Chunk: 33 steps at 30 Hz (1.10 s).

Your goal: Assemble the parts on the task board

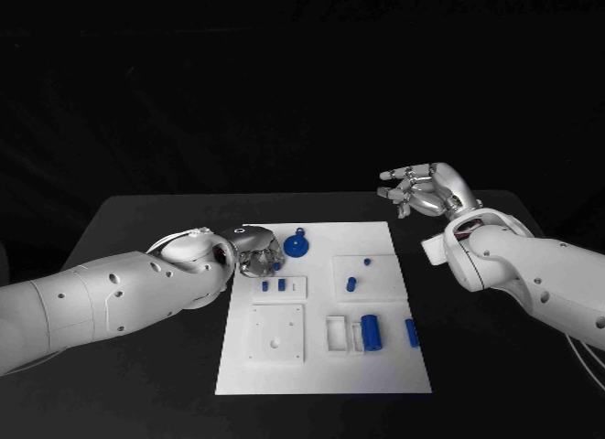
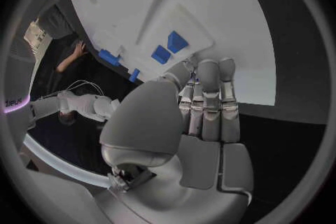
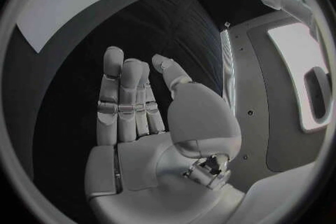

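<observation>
The task board (image 1: pixel 323 384) is found lying flat in the middle of the black table (image 1: pixel 144 219), its long axis running away from the robot. The left hand (image 1: pixel 256 251) is positioned over the board's far left corner, fingers curled downward toward the surface; in the left wrist view the fingers (image 2: pixel 209 102) are seen held together and extended toward the board edge, and a small blue part is seen at the fingertips, though whether it is pinched cannot be told. A round blue part (image 1: pixel 298 244) with a small tab on top lies just beside this hand, on its right side, at the board's far edge. The left hand is judged much the nearer to it. Two small blue pegs (image 1: pixel 271 285) stand in a raised block directly nearer the robot than the hand. The right hand (image 1: pixel 421 190) is held above the table off the board's far right corner, well apart from every part, with fingers loosely spread and nothing held. A blue cylinder (image 1: pixel 370 332) lies in the near half of the board, its long axis running along the board's length, with a slimmer blue bar (image 1: pixel 412 332) just to its right, parallel. The parts appear matte blue, smooth and rigid.
</observation>
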### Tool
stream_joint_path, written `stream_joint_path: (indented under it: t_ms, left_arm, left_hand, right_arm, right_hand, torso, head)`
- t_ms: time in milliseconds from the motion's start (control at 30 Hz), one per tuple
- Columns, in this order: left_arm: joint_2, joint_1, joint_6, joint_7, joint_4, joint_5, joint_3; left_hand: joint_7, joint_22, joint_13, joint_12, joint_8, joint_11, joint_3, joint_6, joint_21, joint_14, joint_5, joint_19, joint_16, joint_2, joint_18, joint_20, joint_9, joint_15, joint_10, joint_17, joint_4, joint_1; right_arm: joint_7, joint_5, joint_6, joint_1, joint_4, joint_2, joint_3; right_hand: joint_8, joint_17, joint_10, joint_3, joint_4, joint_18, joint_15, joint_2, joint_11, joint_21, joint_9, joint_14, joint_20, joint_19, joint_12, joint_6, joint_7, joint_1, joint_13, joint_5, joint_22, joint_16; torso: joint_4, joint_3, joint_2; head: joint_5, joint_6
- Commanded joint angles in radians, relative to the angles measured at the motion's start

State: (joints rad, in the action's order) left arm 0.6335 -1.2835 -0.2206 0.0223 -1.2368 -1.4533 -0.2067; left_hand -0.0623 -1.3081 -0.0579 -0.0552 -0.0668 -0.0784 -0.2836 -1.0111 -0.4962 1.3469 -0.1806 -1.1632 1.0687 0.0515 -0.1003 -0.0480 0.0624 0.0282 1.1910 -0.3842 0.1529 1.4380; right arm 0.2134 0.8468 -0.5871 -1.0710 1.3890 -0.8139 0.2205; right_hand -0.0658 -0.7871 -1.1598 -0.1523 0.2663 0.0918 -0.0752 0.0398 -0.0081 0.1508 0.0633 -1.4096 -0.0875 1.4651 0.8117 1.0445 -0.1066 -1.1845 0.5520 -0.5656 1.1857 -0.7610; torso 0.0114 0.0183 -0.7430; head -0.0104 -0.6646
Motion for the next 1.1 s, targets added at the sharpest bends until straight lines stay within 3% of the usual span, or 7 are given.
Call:
stream_joint_path:
  t_ms: [33, 300, 500, 600, 733, 933, 1100]
  left_arm:
    - [0.002, 0.002, -0.010, 0.006, 0.002, 0.005, -0.001]
    - [0.010, 0.002, -0.040, 0.012, 0.015, 0.006, -0.001]
    - [0.021, 0.001, -0.097, -0.007, 0.036, 0.048, 0.005]
    - [0.026, -0.001, -0.129, -0.024, 0.053, 0.141, 0.020]
    - [0.034, -0.012, -0.161, -0.051, 0.075, 0.364, 0.037]
    - [0.057, -0.035, -0.185, -0.110, 0.077, 0.674, 0.050]
    - [0.083, -0.048, -0.173, -0.159, 0.048, 0.854, 0.053]
  left_hand:
    - [0.001, -0.021, 0.001, -0.002, 0.006, 0.000, -0.005, 0.004, 0.004, 0.000, 0.006, -0.002, -0.002, 0.007, -0.014, 0.008, -0.001, -0.006, -0.006, 0.001, -0.001, 0.001]
    - [-0.007, -0.023, 0.001, -0.003, 0.006, -0.002, -0.019, -0.002, 0.001, -0.004, 0.002, 0.000, -0.004, 0.013, -0.016, 0.008, -0.001, -0.007, -0.008, 0.003, 0.000, 0.012]
    - [-0.040, -0.023, 0.000, -0.003, 0.004, -0.004, -0.044, -0.046, -0.002, -0.034, 0.002, 0.026, -0.057, 0.018, -0.019, 0.008, 0.000, -0.008, -0.011, 0.027, 0.010, 0.018]
    - [-0.053, -0.018, 0.000, -0.005, -0.014, -0.002, -0.048, -0.116, 0.024, -0.089, -0.003, 0.077, -0.150, 0.022, -0.011, 0.014, 0.006, -0.009, 0.007, 0.066, 0.006, 0.005]
    - [-0.052, 0.015, -0.001, -0.006, -0.006, 0.003, -0.021, -0.147, 0.100, -0.157, 0.002, 0.151, -0.295, 0.023, 0.015, 0.024, 0.005, -0.020, 0.037, 0.129, -0.004, -0.007]
    - [-0.055, 0.117, 0.000, -0.006, 0.001, -0.006, 0.006, -0.143, 0.237, -0.134, 0.005, 0.177, -0.567, 0.012, 0.033, 0.046, 0.004, -0.045, 0.024, 0.241, -0.011, -0.008]
    - [-0.061, 0.170, 0.000, -0.006, 0.002, -0.019, 0.012, -0.131, 0.321, -0.121, -0.007, 0.200, -0.782, 0.003, 0.037, 0.069, 0.003, -0.073, 0.002, 0.305, -0.004, -0.005]
  right_arm:
    - [0.007, 0.008, 0.013, 0.000, 0.001, -0.001, 0.001]
    - [-0.033, 0.042, 0.082, 0.000, -0.002, -0.003, 0.001]
    - [-0.137, 0.192, 0.293, 0.000, -0.013, -0.001, 0.000]
    - [-0.180, 0.313, 0.389, 0.000, -0.018, 0.001, 0.000]
    - [-0.220, 0.473, 0.455, 0.000, -0.025, 0.005, 0.000]
    - [-0.265, 0.659, 0.492, 0.000, -0.039, 0.014, -0.005]
    - [-0.299, 0.773, 0.520, 0.000, -0.038, 0.026, -0.026]
  right_hand:
    - [0.004, -0.001, 0.008, -0.007, -0.001, 0.005, -0.001, 0.005, -0.001, -0.001, -0.001, -0.002, -0.007, 0.030, 0.001, -0.002, -0.003, 0.003, -0.001, -0.003, 0.001, 0.005]
    - [0.004, 0.002, 0.023, -0.002, 0.003, 0.004, 0.004, 0.003, 0.004, -0.013, -0.001, 0.011, -0.002, 0.019, -0.037, -0.014, -0.007, -0.002, -0.025, 0.006, -0.004, 0.012]
    - [0.006, 0.004, -0.039, -0.043, 0.016, 0.013, 0.023, -0.003, 0.038, -0.021, -0.001, 0.020, 0.010, 0.013, -0.493, 0.002, -0.015, -0.005, -0.351, 0.064, -0.001, 0.010]
    - [0.003, 0.000, -0.050, -0.065, 0.018, 0.034, 0.036, -0.002, 0.067, -0.015, 0.000, 0.014, 0.022, 0.024, -0.673, 0.022, -0.017, -0.014, -0.490, 0.103, 0.006, -0.002]
    - [0.004, -0.008, -0.063, -0.118, 0.018, 0.047, 0.037, 0.010, 0.071, 0.009, 0.002, -0.008, 0.027, 0.040, -0.744, 0.069, -0.007, -0.035, -0.491, 0.154, 0.023, -0.025]
    - [0.003, -0.004, -0.048, -0.187, 0.014, 0.050, 0.041, 0.037, 0.076, 0.042, 0.002, -0.024, 0.031, 0.041, -0.751, 0.079, -0.006, -0.026, -0.492, 0.196, 0.035, -0.036]
    - [0.004, 0.002, -0.042, -0.206, 0.008, 0.050, 0.042, 0.054, 0.078, 0.055, 0.002, -0.031, 0.033, 0.041, -0.752, 0.075, -0.007, -0.021, -0.492, 0.230, 0.031, -0.038]
  torso:
    - [0.0003, 0.0006, -0.001]
    - [-0.0008, 0.0005, 0.000]
    - [-0.0015, -0.0001, 0.002]
    - [-0.0009, 0.0007, 0.001]
    - [-0.0016, -0.0003, 0.002]
    - [0.0018, -0.0001, 0.001]
    - [0.0023, 0.0000, 0.000]
  head:
    - [0.000, 0.000]
    - [-0.002, 0.004]
    - [0.004, 0.012]
    - [0.009, 0.017]
    - [0.015, 0.020]
    - [0.019, 0.023]
    - [0.015, 0.024]
